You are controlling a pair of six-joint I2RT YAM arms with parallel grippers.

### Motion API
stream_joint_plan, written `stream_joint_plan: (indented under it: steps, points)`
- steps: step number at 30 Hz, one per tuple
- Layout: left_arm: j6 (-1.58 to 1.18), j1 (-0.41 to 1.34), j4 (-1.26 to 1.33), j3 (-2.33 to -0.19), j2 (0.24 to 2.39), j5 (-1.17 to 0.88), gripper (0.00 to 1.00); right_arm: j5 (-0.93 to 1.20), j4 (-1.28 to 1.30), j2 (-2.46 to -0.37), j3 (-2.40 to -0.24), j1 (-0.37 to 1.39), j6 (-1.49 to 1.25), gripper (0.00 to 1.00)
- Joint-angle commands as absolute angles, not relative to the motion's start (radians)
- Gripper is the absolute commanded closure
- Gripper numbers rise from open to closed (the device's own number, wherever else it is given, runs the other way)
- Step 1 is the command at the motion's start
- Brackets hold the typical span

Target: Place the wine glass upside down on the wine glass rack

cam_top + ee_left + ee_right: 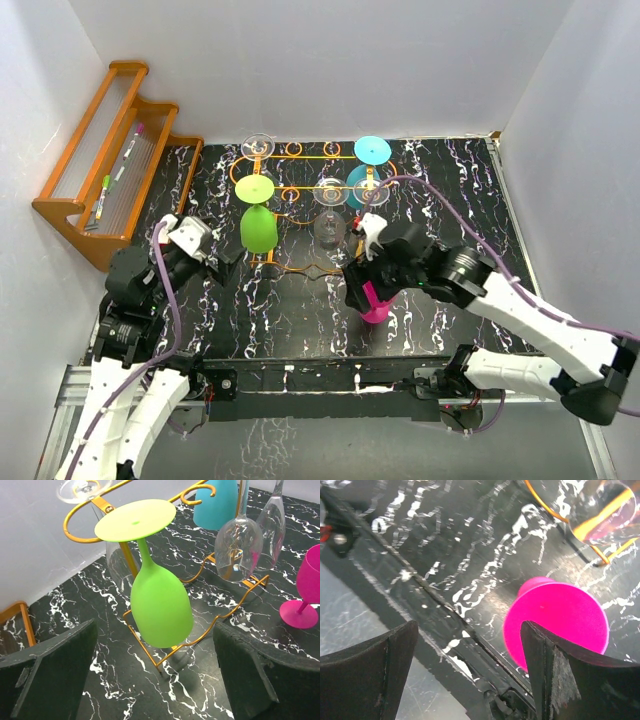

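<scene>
– Left tool (155, 625), how does it stand?
– Its two fingers are wide apart and they hold nothing. It is high over the counter (65, 605), just in front of the green wine glass (160, 605), and it does not touch it.
– And where is that glass?
– It hangs upside down on the wine glass rack (126, 557). Its flat foot lies on top of the orange rails, the stem goes down between them, and the bowl hangs free below.
– What about the right tool (469, 625)?
– Also open, and it grips nothing. The pink wine glass (560, 625) shows between its fingers, close to the finger on the right side of the wrist view. If they touch, I cannot tell.
– Where does the pink one stand?
– Upright on the counter, on its own foot, near the front right corner of the rack but apart from it.
– Other things on the rack?
– Clear glasses (239, 547) and a teal glass (217, 502) hang there, upside down too.
</scene>
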State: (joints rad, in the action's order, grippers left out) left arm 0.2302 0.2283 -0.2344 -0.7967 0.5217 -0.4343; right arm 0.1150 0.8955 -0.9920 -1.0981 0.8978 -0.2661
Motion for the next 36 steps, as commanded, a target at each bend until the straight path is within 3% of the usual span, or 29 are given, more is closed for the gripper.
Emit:
stream_joint_plan:
  steps: [1,5,10,18,27,34,36]
  points:
    - [0.27,0.216,-0.238,-0.828,0.485,-0.441,0.03,-0.03,0.927,-1.077,-1.114,0.902,-0.298,0.14]
    - [0.264,0.18,-0.225,-0.821,0.451,-0.473,0.03,-0.085,0.909,-1.085,-1.119,0.902,-0.299,0.18]
    - [0.244,0.148,-0.229,-0.822,0.42,-0.497,0.03,-0.117,0.918,-1.103,-1.124,0.902,-0.29,0.35]
    - [0.264,0.147,-0.225,-0.81,0.411,-0.473,0.03,-0.067,0.927,-1.12,-1.121,0.902,-0.292,0.39]
    - [0.261,0.145,-0.237,-0.811,0.41,-0.471,0.03,-0.04,0.926,-1.105,-1.083,0.902,-0.327,0.58]
    - [0.252,0.145,-0.229,-0.8,0.408,-0.48,0.03,-0.037,0.928,-1.098,-1.051,0.901,-0.343,0.62]
    - [0.247,0.146,-0.221,-0.799,0.408,-0.48,0.03,-0.036,0.928,-1.1,-1.046,0.902,-0.346,0.72]
